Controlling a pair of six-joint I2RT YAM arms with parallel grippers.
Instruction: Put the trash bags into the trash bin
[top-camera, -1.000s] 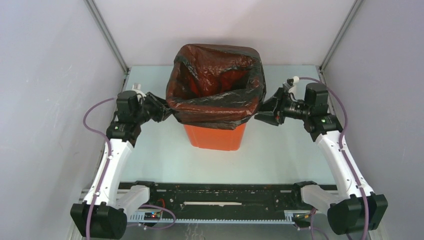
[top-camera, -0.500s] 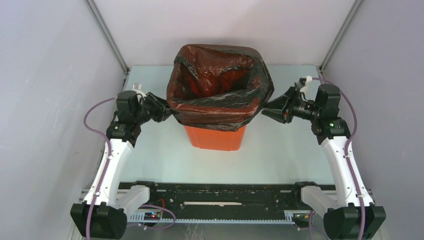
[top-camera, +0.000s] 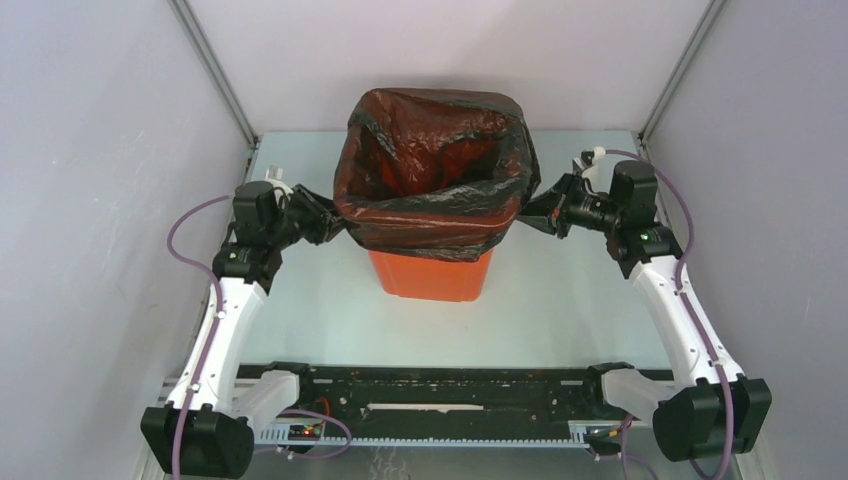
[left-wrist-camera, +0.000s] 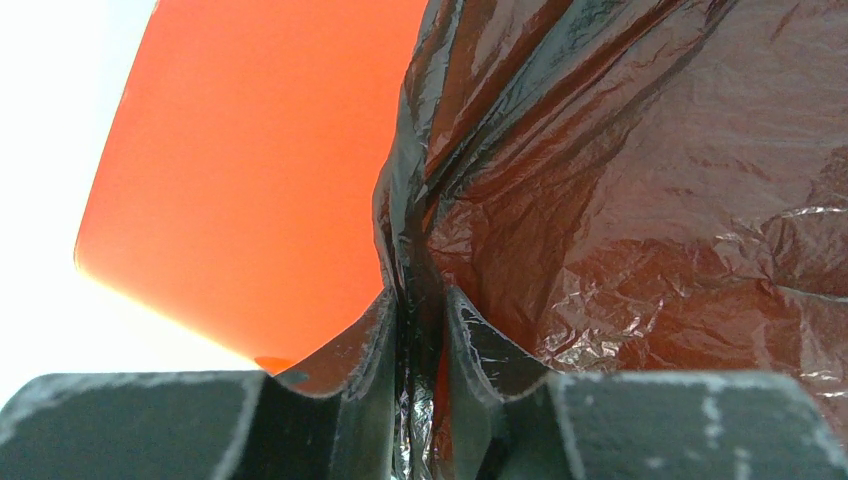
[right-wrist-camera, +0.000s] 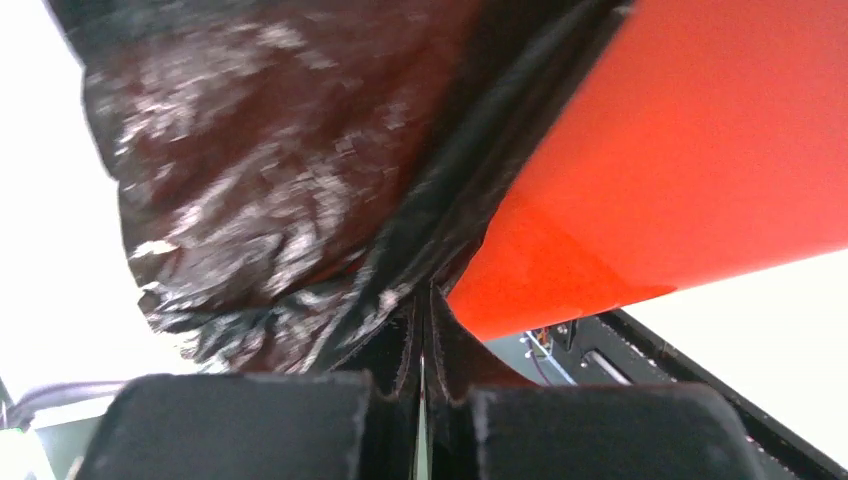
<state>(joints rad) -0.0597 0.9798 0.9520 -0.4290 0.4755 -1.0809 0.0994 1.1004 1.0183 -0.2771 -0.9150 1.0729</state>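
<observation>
Near the table's (top-camera: 300, 300) middle stood the trash bin (top-camera: 432, 274), the trash bag (top-camera: 430, 215) draped over its rim; my left gripper (top-camera: 336, 224) pinched its left fold, my right gripper (top-camera: 532, 212) pinched the right.

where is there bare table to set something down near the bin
Widest free patch: table between the bin front and the black rail. Smaller bare corners at the back, either side of the bin. Crowded: both bin sides, where left gripper and right gripper pinch the bag.
</observation>
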